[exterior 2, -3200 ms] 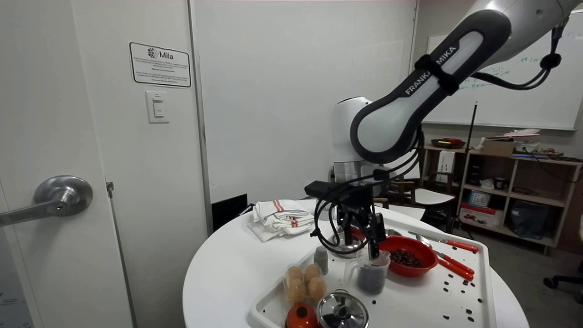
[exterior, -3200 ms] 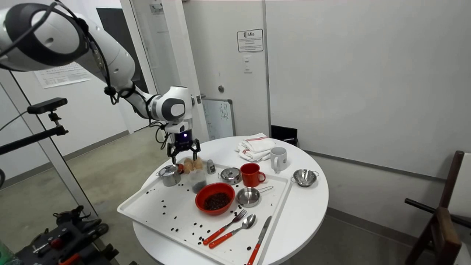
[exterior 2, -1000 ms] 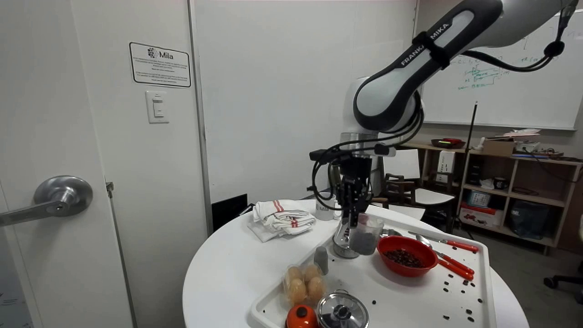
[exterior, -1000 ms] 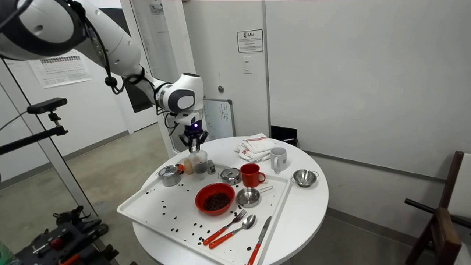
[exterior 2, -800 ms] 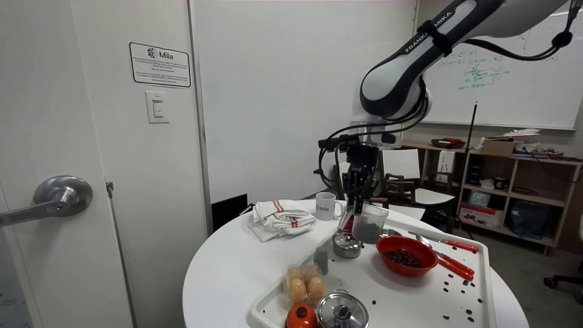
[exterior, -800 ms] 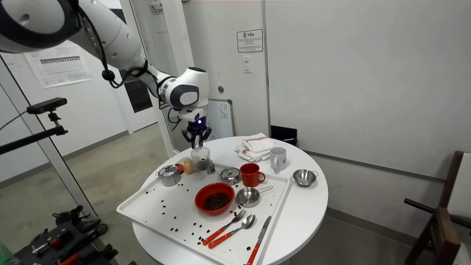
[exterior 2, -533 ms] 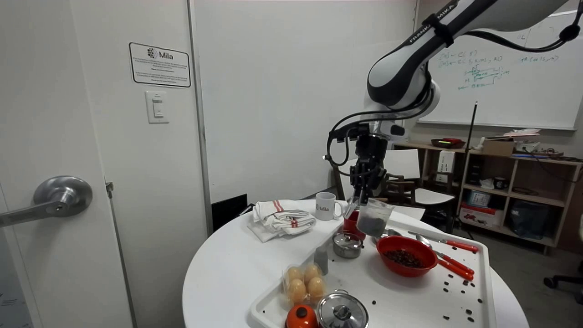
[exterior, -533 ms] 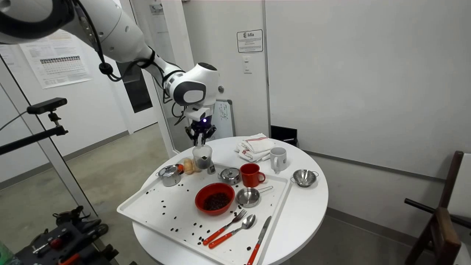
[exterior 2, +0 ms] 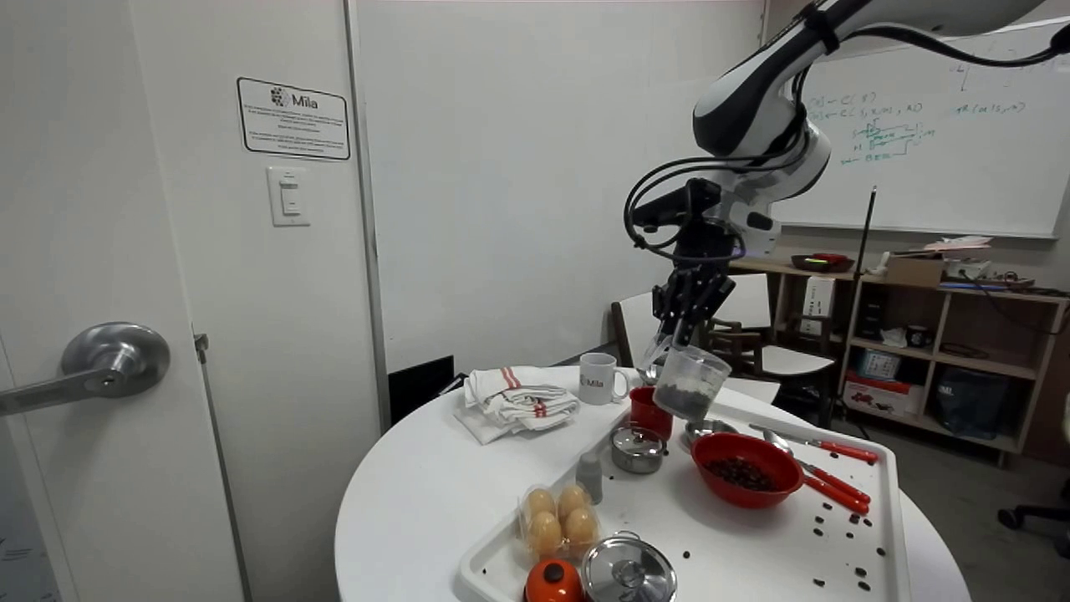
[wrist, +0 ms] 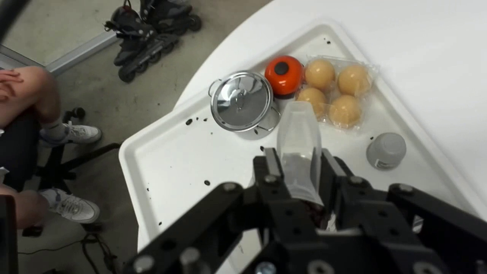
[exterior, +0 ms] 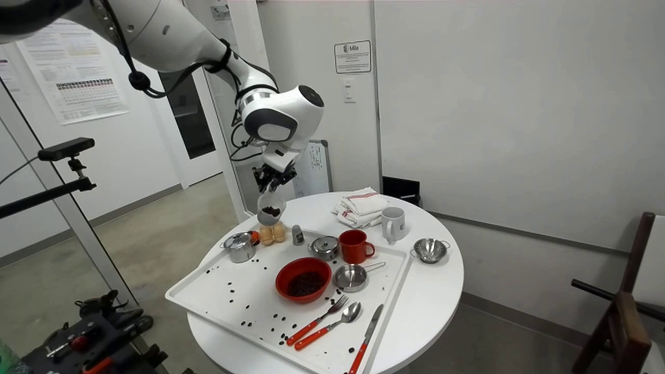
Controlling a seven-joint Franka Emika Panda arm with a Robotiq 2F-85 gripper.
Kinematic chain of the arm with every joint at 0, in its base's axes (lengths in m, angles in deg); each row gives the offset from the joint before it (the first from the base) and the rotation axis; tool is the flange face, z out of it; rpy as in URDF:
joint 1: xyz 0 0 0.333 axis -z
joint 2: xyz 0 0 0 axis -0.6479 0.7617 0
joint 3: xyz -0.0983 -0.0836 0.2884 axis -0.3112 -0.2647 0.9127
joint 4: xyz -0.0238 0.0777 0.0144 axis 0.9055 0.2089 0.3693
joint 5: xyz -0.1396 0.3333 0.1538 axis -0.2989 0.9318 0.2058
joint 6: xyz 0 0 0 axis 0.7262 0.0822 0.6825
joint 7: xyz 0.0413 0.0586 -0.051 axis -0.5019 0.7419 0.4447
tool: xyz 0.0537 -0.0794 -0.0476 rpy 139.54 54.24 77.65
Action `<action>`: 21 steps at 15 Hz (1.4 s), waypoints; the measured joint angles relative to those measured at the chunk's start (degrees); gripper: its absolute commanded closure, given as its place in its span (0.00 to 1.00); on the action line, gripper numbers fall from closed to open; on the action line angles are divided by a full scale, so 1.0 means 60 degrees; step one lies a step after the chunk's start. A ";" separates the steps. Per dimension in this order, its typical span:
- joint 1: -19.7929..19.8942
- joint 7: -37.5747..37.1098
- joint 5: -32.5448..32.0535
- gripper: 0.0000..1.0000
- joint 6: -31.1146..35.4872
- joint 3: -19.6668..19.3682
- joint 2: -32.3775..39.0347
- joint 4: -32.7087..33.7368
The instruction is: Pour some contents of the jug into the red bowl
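Centre-right, we see the gripper (wrist: 300,156) pinching the freshly tilted jug (exterior 2: 692,385); pouring into the red bowl (exterior 2: 746,493) likely nears.

In an exterior view we see a table (exterior: 431,296) bearing a tray (exterior: 254,288) that overhangs at nine o'clock, towels (exterior: 362,208) near one, a mug (exterior: 392,224) near two, a colander (exterior: 430,251) past two.

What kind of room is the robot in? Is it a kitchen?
Probably a robot lab or office room rather than a kitchen: a big robot arm hangs over the round table, a whiteboard has writing on it, and a sign says Mila.
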 measured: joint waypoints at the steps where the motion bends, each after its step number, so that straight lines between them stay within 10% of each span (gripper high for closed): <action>1: 0.0074 0.0304 0.0301 0.88 -0.0292 -0.0041 -0.0056 -0.0016; 21: 0.0829 0.3101 0.2746 0.88 -0.5076 -0.1802 -0.0098 -0.0105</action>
